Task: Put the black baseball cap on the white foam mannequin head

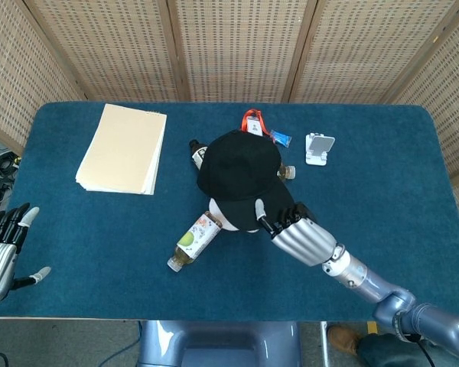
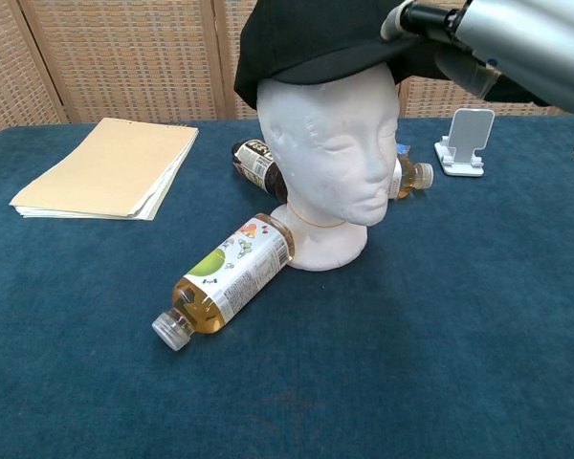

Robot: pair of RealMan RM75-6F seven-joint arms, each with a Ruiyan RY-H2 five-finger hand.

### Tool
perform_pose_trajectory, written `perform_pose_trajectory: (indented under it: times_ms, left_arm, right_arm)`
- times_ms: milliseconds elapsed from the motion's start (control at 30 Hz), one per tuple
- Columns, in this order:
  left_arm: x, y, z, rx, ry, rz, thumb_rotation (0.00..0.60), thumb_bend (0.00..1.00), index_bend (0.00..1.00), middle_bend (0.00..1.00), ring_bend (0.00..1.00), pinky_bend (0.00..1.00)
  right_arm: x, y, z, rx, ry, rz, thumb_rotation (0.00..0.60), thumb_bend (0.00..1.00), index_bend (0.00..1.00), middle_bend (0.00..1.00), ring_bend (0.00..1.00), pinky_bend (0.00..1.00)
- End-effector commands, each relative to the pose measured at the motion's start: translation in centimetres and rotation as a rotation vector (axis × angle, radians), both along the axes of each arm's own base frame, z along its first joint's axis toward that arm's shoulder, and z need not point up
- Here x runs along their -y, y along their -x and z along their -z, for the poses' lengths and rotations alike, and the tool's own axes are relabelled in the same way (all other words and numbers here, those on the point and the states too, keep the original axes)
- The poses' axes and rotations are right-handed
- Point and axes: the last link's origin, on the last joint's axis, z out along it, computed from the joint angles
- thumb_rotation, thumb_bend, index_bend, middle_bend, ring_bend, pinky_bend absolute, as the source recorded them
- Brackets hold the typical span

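Note:
The black baseball cap [image 1: 239,167] [image 2: 311,36] sits over the top of the white foam mannequin head [image 2: 330,143], covering its crown down to the forehead. From above, only a bit of the mannequin head [image 1: 233,222] shows under the brim. My right hand [image 1: 294,232] [image 2: 502,43] grips the cap's brim at the head's front right side. My left hand [image 1: 1,248] hangs open and empty off the table's left front corner, far from the cap.
A juice bottle [image 2: 225,278] lies against the foam base on the blue table [image 1: 99,237]. A dark bottle [image 2: 255,163] and another bottle [image 2: 411,175] lie behind the head. A stack of tan folders [image 1: 122,149] sits far left, a white phone stand [image 1: 318,147] back right, small orange and blue items [image 1: 262,128] behind.

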Motion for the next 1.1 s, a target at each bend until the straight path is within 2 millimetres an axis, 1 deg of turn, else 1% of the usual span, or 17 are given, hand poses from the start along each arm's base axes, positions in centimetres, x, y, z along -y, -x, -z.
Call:
perform_pose_trajectory:
  times_ms: [33, 233, 367, 633, 767, 900, 967, 1033, 1067, 1100]
  left_arm:
    - [0.0, 0.0, 0.0, 0.001, 0.001, -0.002, 0.600, 0.00, 0.00, 0.00, 0.00, 0.00]
    - [0.0, 0.0, -0.1, 0.005, 0.002, -0.002, 0.600, 0.00, 0.00, 0.00, 0.00, 0.00]
    - [0.0, 0.1, -0.2, 0.007, 0.004, -0.003, 0.600, 0.00, 0.00, 0.00, 0.00, 0.00]
    - [0.0, 0.1, -0.2, 0.011, 0.008, -0.004, 0.600, 0.00, 0.00, 0.00, 0.00, 0.00]
    - [0.0, 0.1, -0.2, 0.012, 0.011, -0.006, 0.600, 0.00, 0.00, 0.00, 0.00, 0.00]
    - [-0.1, 0.1, -0.2, 0.013, 0.011, -0.006, 0.600, 0.00, 0.00, 0.00, 0.00, 0.00]
    - [-0.1, 0.1, -0.2, 0.014, 0.011, -0.006, 0.600, 0.00, 0.00, 0.00, 0.00, 0.00]
    - [-0.1, 0.1, -0.2, 0.013, 0.011, -0.007, 0.600, 0.00, 0.00, 0.00, 0.00, 0.00]
    - [-0.1, 0.1, -0.2, 0.013, 0.011, -0.006, 0.600, 0.00, 0.00, 0.00, 0.00, 0.00]
    - [0.0, 0.1, -0.2, 0.013, 0.012, -0.006, 0.600, 0.00, 0.00, 0.00, 0.00, 0.00]
  right_arm:
    - [-1.3, -0.2, 1.1, -0.018, -0.016, -0.002, 0.600, 0.90, 0.74, 1.00, 1.00, 1.00]
    - [-2.4, -0.2, 2.3, -0.044, -0.022, 0.026, 0.600, 0.90, 0.74, 1.00, 1.00, 1.00]
    - [-2.7, -0.1, 2.7, -0.031, -0.025, 0.053, 0.600, 0.91, 0.74, 1.00, 1.00, 1.00]
    - [-2.7, -0.1, 3.3, -0.019, -0.045, 0.124, 0.600, 0.91, 0.74, 1.00, 1.00, 1.00]
    - [-2.2, -0.1, 3.2, -0.006, -0.040, 0.154, 0.600, 0.91, 0.74, 1.00, 1.00, 1.00]
    - [-2.1, 0.2, 3.1, -0.024, -0.030, 0.142, 0.600, 0.91, 0.73, 1.00, 1.00, 1.00]
    - [-2.3, 0.3, 3.1, -0.036, -0.028, 0.129, 0.600, 0.91, 0.71, 1.00, 1.00, 1.00]
    - [-2.5, 0.6, 3.3, -0.056, -0.031, 0.110, 0.600, 0.90, 0.66, 1.00, 1.00, 1.00]
    - [-2.5, 0.6, 3.3, -0.054, -0.035, 0.112, 0.600, 0.87, 0.60, 1.00, 1.00, 1.00]
    - [-2.5, 0.7, 3.4, -0.052, -0.038, 0.114, 0.600, 0.82, 0.54, 1.00, 1.00, 1.00]
